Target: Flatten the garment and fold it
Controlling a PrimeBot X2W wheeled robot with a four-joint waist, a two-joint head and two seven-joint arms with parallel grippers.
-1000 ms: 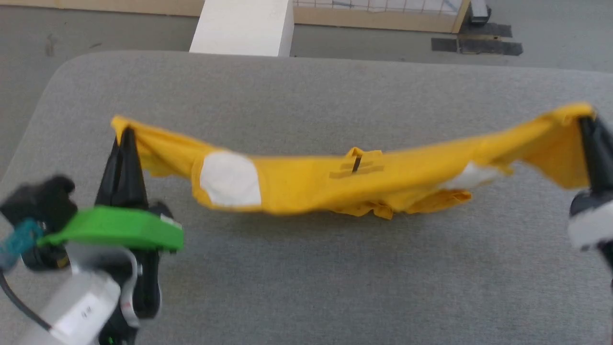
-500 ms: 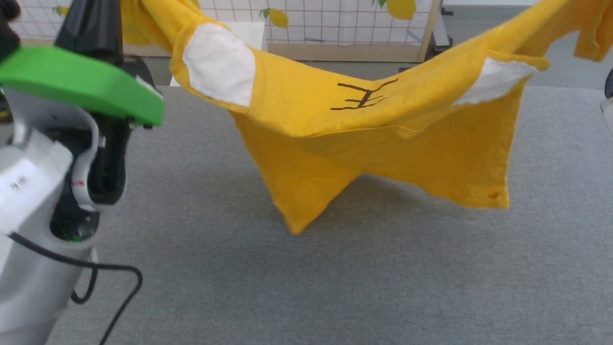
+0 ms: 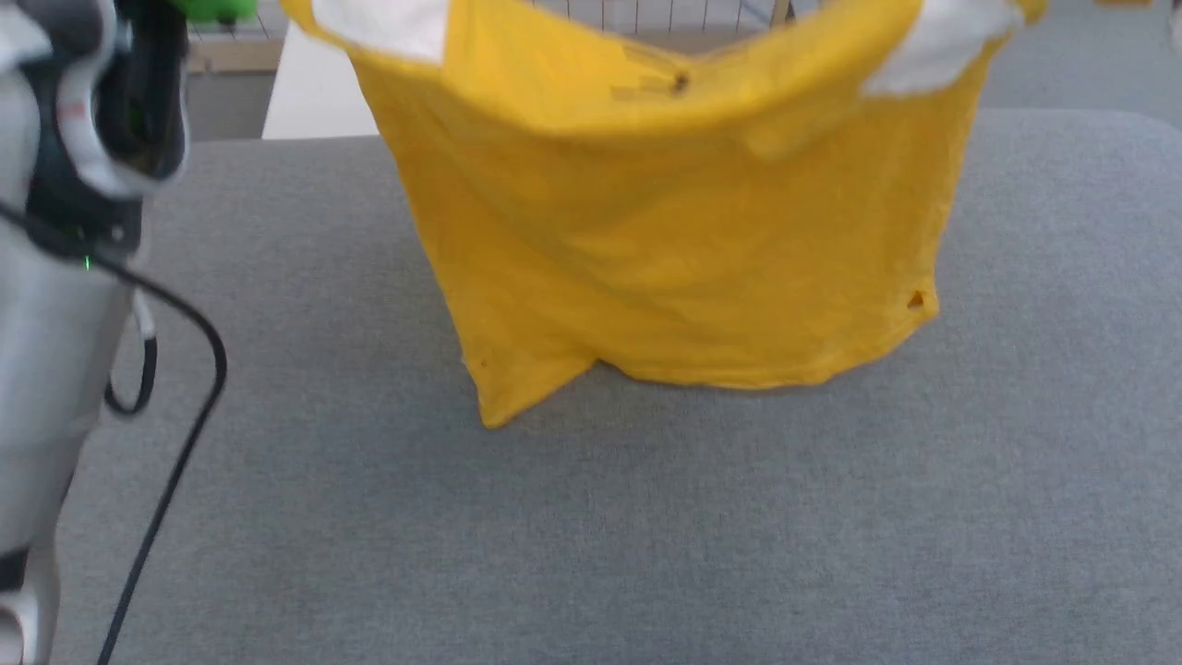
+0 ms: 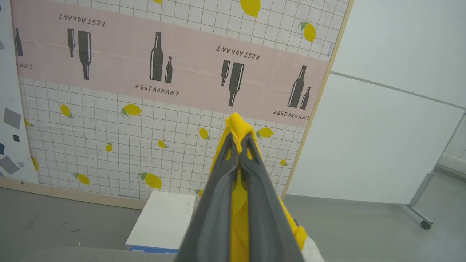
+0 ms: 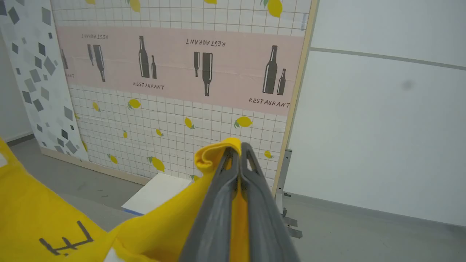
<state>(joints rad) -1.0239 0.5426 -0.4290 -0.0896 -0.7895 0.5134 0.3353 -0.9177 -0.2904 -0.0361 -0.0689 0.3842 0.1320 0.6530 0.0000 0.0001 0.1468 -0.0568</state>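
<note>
Grey table (image 3: 646,536) lies nearest. Over it the garment (image 3: 683,249) hangs spread, its low corner at the tabletop. Left gripper (image 4: 238,142) and right gripper (image 5: 236,148) each pinch a yellow edge tight. Farther back stands a lemon-print panel (image 4: 109,120).

The yellow garment (image 3: 683,249) hung spread between the two jaws, a bunched corner pinched inside each pair.
</note>
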